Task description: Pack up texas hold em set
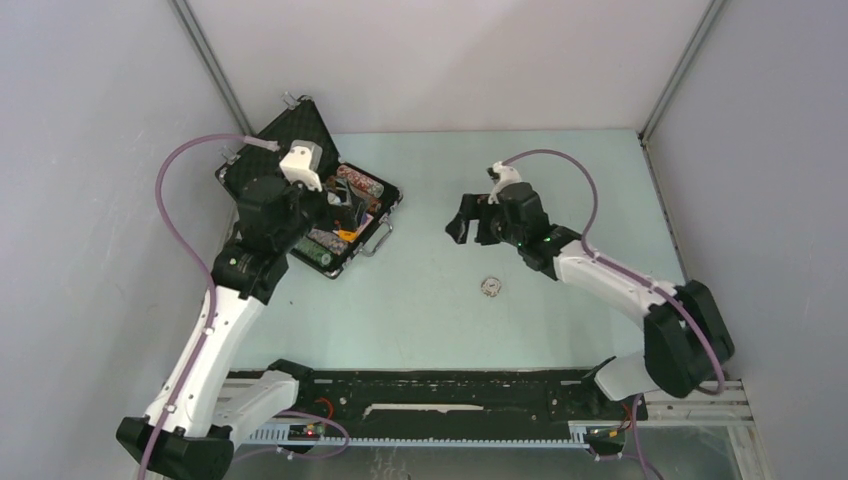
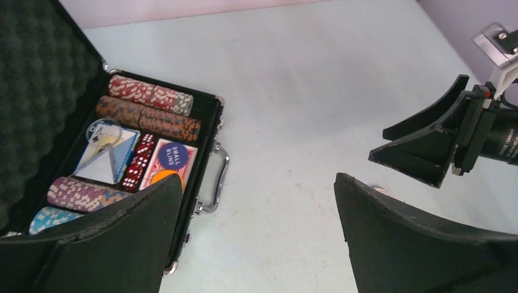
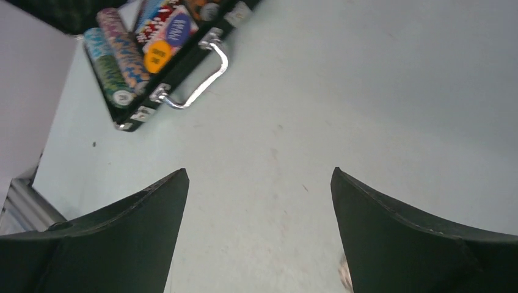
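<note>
Black fingers of your left hand (image 2: 256,183) stand spread and empty over the open black silver-edged case (image 1: 290,132), with rows of multicoloured poker chips (image 2: 149,91) lying inside. Your right hand (image 1: 468,228), also spread and empty, hovers above the pale green surface (image 1: 580,170), near a small pale round piece (image 1: 492,287).

Open case (image 2: 36,85), chip rows (image 2: 149,94) and dice (image 2: 137,162) inside, left pincer (image 2: 256,183) spread wide

Says "SMALL BLIND" on the blue button (image 2: 169,154) in the case (image 2: 206,131). Can't make out the orange button's (image 2: 164,177) print, too blurry.
</note>
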You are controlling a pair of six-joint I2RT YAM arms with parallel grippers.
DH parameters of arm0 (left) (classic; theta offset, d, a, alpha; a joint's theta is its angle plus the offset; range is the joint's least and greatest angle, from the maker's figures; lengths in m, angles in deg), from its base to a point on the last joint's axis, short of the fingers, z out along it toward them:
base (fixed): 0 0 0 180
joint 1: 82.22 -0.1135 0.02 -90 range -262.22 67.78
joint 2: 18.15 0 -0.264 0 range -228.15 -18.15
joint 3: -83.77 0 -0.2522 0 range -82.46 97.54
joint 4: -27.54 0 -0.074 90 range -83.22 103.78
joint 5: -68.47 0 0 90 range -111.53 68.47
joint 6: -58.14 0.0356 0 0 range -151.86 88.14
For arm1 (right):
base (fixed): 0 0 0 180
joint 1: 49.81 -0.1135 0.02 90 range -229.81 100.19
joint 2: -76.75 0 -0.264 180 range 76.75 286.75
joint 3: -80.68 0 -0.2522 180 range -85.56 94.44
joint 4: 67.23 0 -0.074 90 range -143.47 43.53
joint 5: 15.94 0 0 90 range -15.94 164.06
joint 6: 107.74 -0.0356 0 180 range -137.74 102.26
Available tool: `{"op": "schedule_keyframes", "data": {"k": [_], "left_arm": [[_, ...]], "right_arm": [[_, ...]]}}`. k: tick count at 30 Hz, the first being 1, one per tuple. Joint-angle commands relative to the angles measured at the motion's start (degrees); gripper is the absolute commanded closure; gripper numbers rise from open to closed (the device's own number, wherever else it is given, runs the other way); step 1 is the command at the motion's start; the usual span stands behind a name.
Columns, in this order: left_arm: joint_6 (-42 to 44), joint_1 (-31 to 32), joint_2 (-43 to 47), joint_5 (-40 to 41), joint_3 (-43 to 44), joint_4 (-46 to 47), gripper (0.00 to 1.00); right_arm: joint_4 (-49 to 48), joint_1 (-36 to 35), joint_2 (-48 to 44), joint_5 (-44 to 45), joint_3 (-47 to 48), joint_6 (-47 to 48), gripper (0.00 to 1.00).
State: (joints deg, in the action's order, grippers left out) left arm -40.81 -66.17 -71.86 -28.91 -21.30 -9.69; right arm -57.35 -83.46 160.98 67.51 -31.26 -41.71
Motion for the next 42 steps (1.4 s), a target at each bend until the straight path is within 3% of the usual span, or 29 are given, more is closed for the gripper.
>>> {"op": "schedule_keyframes", "data": {"k": [1,6,12,14,16,18,21,23,26,33,37,42], "left_arm": [[-2.7,0.1,1.9,-4.9,-0.2,2.8,0.00],[-4.0,0.1,3.0,-7.3,0.1,3.1,0.00],[-3.6,1.5,3.3,-6.8,0.2,2.8,0.00],[-3.4,1.8,3.4,-6.7,0.2,2.8,0.00],[-3.5,1.9,3.4,-6.9,0.2,2.8,0.00],[-3.5,1.9,3.5,-6.8,0.0,2.8,0.00],[-3.4,1.8,3.9,-6.5,0.1,2.8,0.00],[-3.4,1.8,4.0,-6.4,0.0,2.8,0.00],[-3.4,1.9,4.1,-6.6,0.1,2.8,0.00],[-3.7,1.9,3.8,-7.5,0.4,2.8,0.00],[-3.9,1.9,3.5,-7.7,0.5,2.6,0.00],[-3.8,2.4,3.3,-7.8,0.8,2.2,0.00]], "right_arm": [[21.7,2.8,-6.2,11.1,2.4,-7.5,0.03],[37.1,4.5,-6.8,14.2,4.4,-20.3,0.00],[48.1,-4.3,-7.6,29.5,11.8,-23.1,0.00],[49.9,-4.5,-8.5,31.0,12.0,-26.8,0.00],[52.4,-1.2,-8.2,27.1,12.0,-30.8,0.00],[51.1,4.3,-6.5,14.9,12.0,-28.6,0.00],[50.9,9.2,-2.4,3.7,12.0,-28.7,0.13],[52.0,9.8,0.0,2.5,12.0,-30.8,0.13],[51.4,9.2,3.7,0.3,12.1,-33.3,0.01],[56.2,9.9,12.2,-2.3,13.1,-45.0,0.00],[59.3,9.1,18.8,-3.9,16.4,-45.9,0.00],[58.0,8.5,20.4,-3.4,16.7,-48.9,0.00]]}}
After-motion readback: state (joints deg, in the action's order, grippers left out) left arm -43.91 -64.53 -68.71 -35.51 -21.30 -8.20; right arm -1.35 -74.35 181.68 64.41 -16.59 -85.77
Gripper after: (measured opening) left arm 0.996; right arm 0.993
